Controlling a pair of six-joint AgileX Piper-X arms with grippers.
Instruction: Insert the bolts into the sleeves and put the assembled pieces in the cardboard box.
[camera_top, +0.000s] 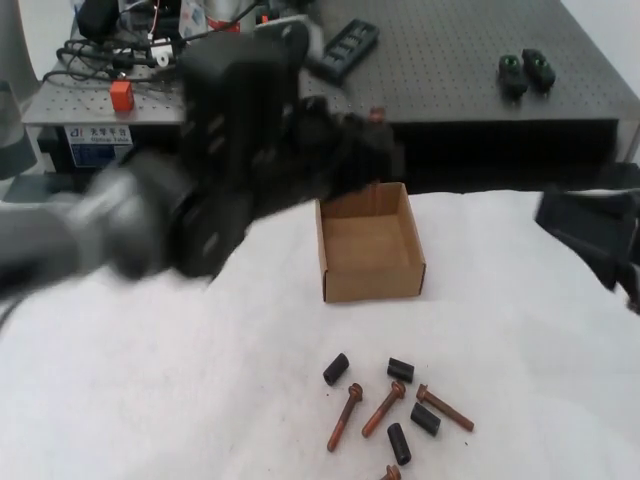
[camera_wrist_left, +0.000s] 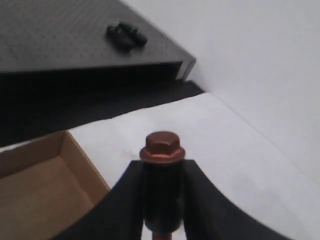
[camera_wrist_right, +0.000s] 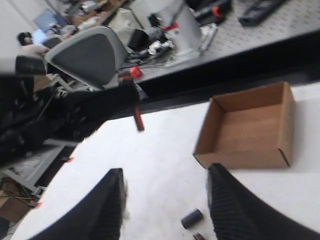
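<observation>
The left gripper (camera_wrist_left: 162, 169) pinches a short black cylindrical sleeve (camera_wrist_left: 161, 200) with a copper-coloured hex-head bolt (camera_wrist_left: 162, 147) standing in it, raised off the white cloth (camera_top: 200, 380) and close to the rim of the open brown cardboard box (camera_top: 370, 245); the right gripper (camera_wrist_right: 166, 172) hangs over the cloth, fingers spread apart; loose copper bolts (camera_top: 383, 408) and black sleeves (camera_top: 401, 369) lie scattered on the cloth, on the near side of the box.

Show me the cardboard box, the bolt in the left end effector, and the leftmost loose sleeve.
cardboard box (camera_top: 372, 283), high view, front outer wall
bolt (camera_wrist_left: 162, 146), left wrist view, hex head
leftmost loose sleeve (camera_top: 336, 369), high view, middle of its body
</observation>
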